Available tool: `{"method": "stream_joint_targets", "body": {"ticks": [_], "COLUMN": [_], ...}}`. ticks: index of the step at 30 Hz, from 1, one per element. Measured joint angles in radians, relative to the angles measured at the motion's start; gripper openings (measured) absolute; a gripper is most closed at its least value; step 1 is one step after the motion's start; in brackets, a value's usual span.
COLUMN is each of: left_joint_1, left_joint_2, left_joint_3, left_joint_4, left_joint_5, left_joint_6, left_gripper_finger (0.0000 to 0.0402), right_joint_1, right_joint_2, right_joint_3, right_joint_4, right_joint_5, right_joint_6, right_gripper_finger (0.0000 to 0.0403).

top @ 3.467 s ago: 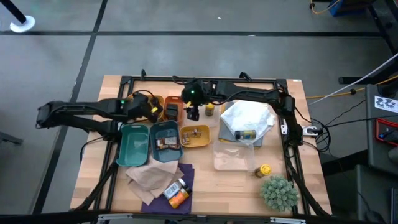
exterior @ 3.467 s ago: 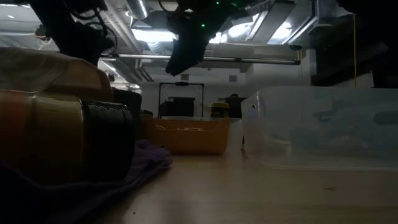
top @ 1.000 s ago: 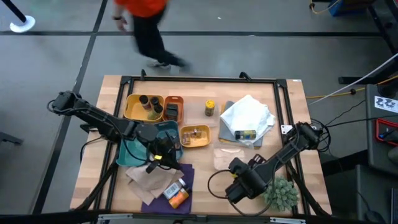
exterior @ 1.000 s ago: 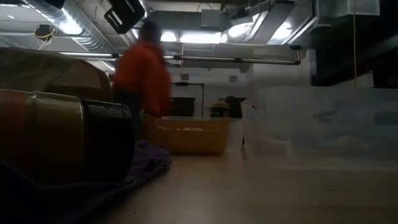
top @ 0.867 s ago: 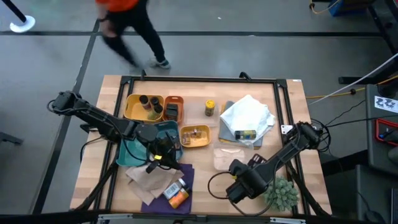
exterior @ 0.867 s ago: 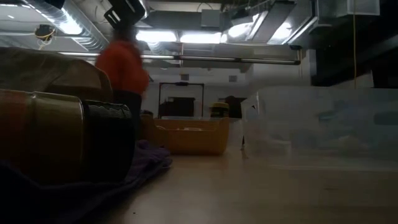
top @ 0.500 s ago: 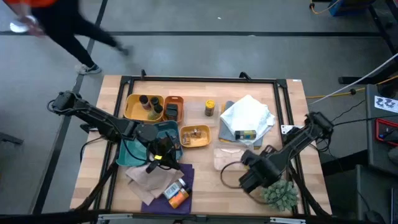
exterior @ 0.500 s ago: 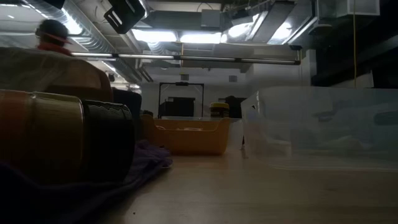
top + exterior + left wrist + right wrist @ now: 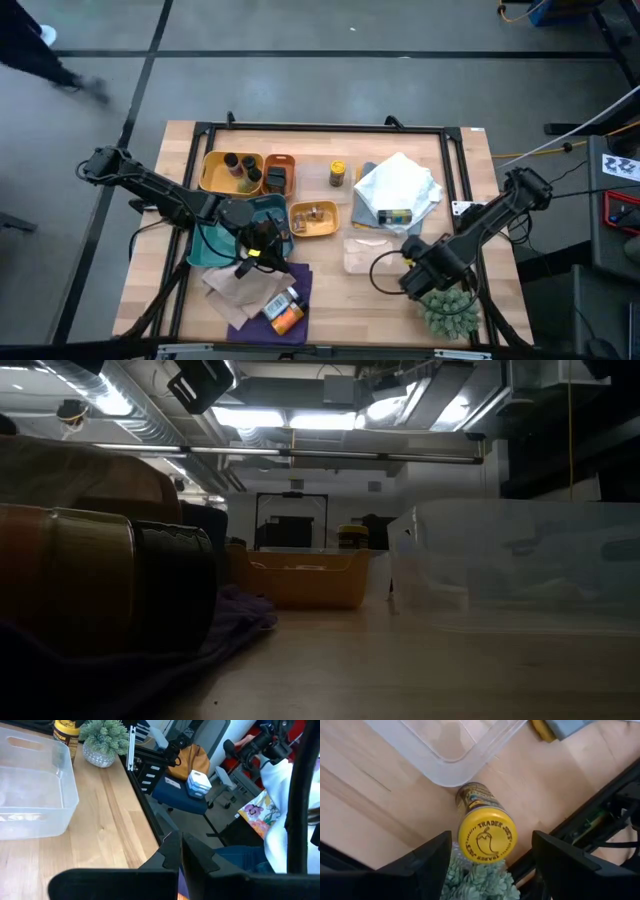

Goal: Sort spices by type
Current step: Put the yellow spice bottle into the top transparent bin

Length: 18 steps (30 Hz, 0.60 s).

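Near the table's front right corner, the right gripper (image 9: 487,852) hung with fingers spread either side of a yellow-capped spice jar (image 9: 485,832), beside the clear tray (image 9: 451,751) and spiky plant (image 9: 447,311). The left gripper (image 9: 252,252), fingers pressed together, waited over the teal tray (image 9: 217,232).

Robotics lab or workshop: bare ceiling ducts (image 9: 150,420), strip lights (image 9: 300,420), grey concrete floor (image 9: 330,90), cables (image 9: 545,150), framed wooden table (image 9: 340,310).

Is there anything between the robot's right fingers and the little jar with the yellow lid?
No. In the right wrist view the yellow-capped jar stands in the open gap between the right gripper's fingers, with only bare wood and the spiky plant beneath.
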Motion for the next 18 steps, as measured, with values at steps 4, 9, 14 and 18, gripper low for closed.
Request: {"method": "stream_joint_targets", "body": {"ticks": [4,9,14,18], "left_joint_1": [0.000,0.000,0.000,0.000], "left_joint_2": [0.000,0.000,0.000,0.000], "left_joint_3": [0.000,0.000,0.000,0.000], "left_joint_4": [0.000,-0.001,0.000,0.000], "left_joint_5": [0.000,0.000,0.000,0.000], "left_joint_6": [0.000,0.000,0.000,0.000], "left_gripper_finger": [0.0004,0.0004,0.0004,0.0004], "right_joint_1": [0.000,0.000,0.000,0.000], "right_joint_2": [0.000,0.001,-0.001,0.001], "right_joint_3": [-0.036,-0.079,-0.117,-0.142], "right_joint_4": [0.026,0.063,0.098,0.155], "right_joint_5": [-0.009,-0.048,-0.061,-0.062], "right_joint_6": [-0.006,-0.009,-0.013,-0.015], "right_gripper_finger": [0.0275,0.0276,0.0276,0.0276]}}
